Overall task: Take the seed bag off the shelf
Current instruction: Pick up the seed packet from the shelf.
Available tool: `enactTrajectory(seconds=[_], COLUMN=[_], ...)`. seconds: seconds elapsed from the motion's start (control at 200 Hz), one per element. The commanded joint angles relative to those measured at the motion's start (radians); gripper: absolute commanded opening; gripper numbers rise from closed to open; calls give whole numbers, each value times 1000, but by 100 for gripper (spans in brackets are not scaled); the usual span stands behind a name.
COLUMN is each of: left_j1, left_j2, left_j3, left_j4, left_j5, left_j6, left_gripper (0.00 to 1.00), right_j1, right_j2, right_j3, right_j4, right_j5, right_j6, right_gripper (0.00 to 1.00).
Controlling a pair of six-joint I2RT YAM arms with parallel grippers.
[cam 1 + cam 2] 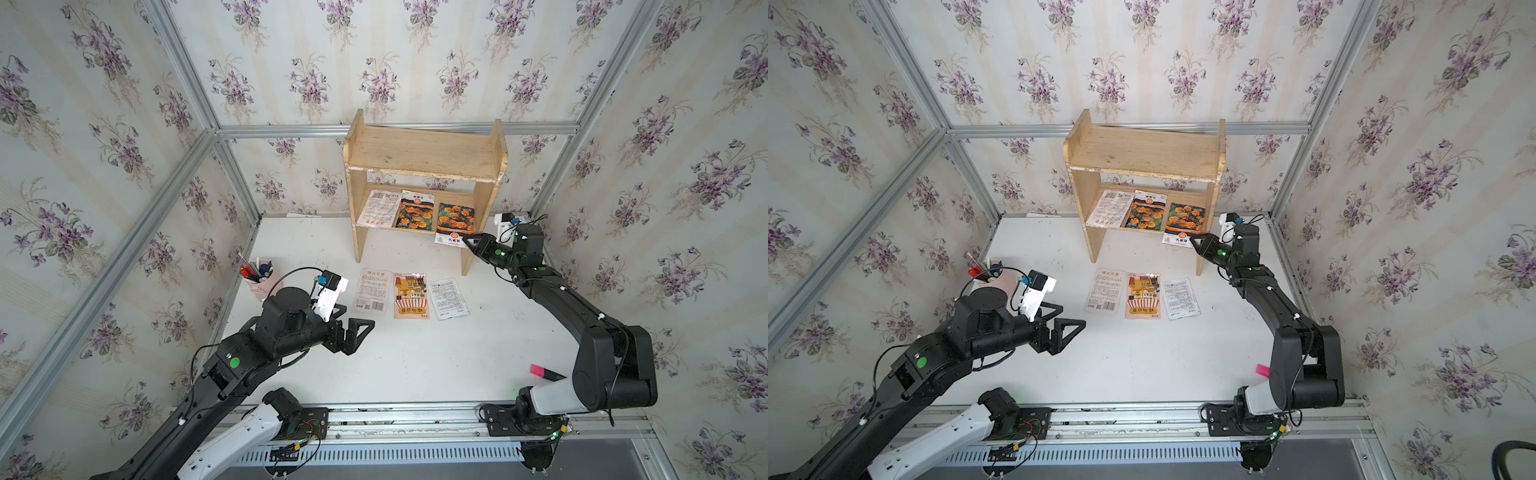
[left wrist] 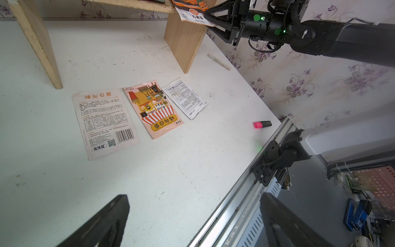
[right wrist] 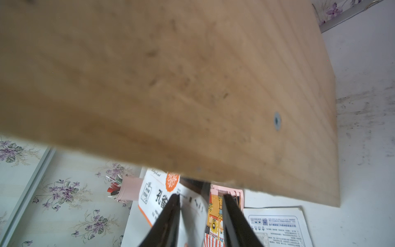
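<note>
Seed bag [image 1: 455, 224] is straddled by the right gripper's [image 1: 466, 242] parted jaws at its overhang, where the shelf [image 1: 424, 153] allows access.

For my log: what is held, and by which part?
Nothing yet, it seems. Right gripper straddles the white bottom corner of the seed bag overhanging the shelf, jaws not shut on it. Left gripper is open, empty.

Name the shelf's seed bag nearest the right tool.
The orange-flower bag at the shelf's right end; its white edge overhangs the front, between the jaws of the right tool.
</note>
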Motion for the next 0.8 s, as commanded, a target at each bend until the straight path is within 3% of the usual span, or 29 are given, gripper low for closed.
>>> enactTrajectory(seconds=[0.0,0.295,0.51,0.794], left_j1=[1,1,1,1], left_j2=[1,4,10,10], left_j3=[5,0,-14,-138], left_j4=[26,35,83,305], left_j5=[10,15,23,47], left_j6=[-6,-13,-45,-167], left_gripper=[100,100,99,100], right_j1=[-1,-7,-7,-4], right_j2=[-3,-76,-195,-465], right_j3=[12,-6,-71,-205], right_j4=[23,-37,-87,-207], right_j5=[-7,26,7,-87], right_j6=[-3,-43,-67,-95], right_gripper=[26,1,0,0])
